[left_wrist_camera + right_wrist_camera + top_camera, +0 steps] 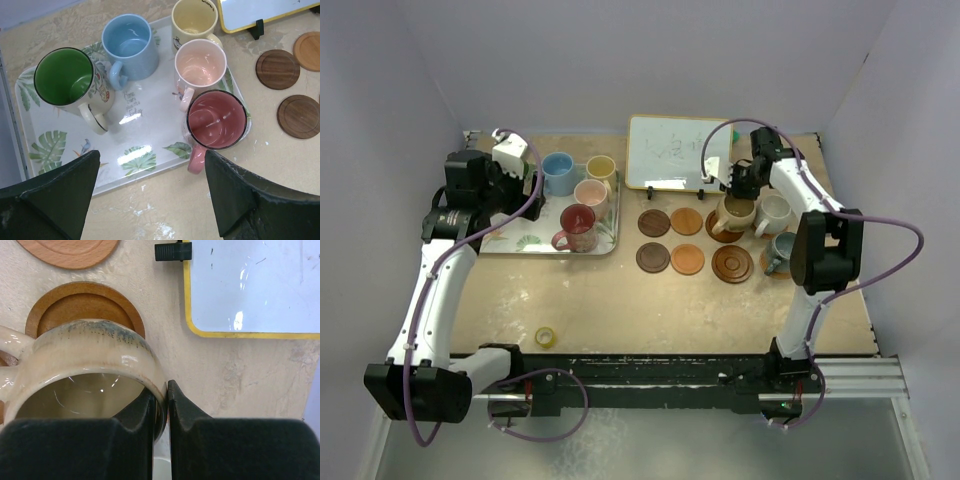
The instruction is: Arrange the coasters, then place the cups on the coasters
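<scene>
Right tool (162, 392) clamped on tan cup (75, 352) rim, cup base hidden, brown coaster (82, 302) half covered behind it, left tool (152, 162) spread apart above tray (60, 145).

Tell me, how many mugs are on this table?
8. Five stand on the leaf-patterned rectangular tray: green-lined, light blue, yellow, pink and red mugs. Three are at the right: a tan mug pinched by the right jaws, a white mug, a grey mug.

I've got a leaf-patterned tray (510, 243) at the left of the table (650, 310); a yellow-framed whiteboard (675, 152) sits at the far edge, just right of it, black clips (172, 251) on its near side; a small yellow tape roll (546, 337) sits alone towards the front.
</scene>
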Robot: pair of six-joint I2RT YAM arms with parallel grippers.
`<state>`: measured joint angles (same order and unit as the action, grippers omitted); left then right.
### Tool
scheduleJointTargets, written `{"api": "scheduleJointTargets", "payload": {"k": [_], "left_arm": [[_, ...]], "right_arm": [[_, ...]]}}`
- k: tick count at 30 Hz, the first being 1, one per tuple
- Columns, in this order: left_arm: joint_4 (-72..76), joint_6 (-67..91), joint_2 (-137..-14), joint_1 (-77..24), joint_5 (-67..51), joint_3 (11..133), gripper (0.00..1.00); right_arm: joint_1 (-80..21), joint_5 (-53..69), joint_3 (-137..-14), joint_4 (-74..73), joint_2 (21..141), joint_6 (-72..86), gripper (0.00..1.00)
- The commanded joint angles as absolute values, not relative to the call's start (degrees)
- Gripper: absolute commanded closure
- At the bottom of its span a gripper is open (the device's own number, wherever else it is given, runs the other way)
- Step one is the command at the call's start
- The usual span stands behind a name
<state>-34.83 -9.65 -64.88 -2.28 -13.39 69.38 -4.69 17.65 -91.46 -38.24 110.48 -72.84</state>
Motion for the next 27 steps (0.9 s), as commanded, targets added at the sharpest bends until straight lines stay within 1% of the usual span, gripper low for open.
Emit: {"api": "scheduleJointTargets", "payload": {"k": [1, 12, 27], "left_arm": [[-32.08, -9.98, -65.08, -1.93, -14.84, 69.24, 0.18], [-32.48, -9.94, -65.0, -1.93, -14.94, 69.35, 0.18], [-32.51, -10.4, -64.82, -1.93, -14.96, 69.01, 0.18]], "right_arm": [[-4.22, 22.59, -95.36, -40.14, 109.57, -76.9, 1.0], [-4.23, 23.83, -97.41, -42.65, 111.89, -79.22, 1.0], [-4.39, 23.43, -98.78, -42.22, 113.47, -79.3, 1.0]]}}
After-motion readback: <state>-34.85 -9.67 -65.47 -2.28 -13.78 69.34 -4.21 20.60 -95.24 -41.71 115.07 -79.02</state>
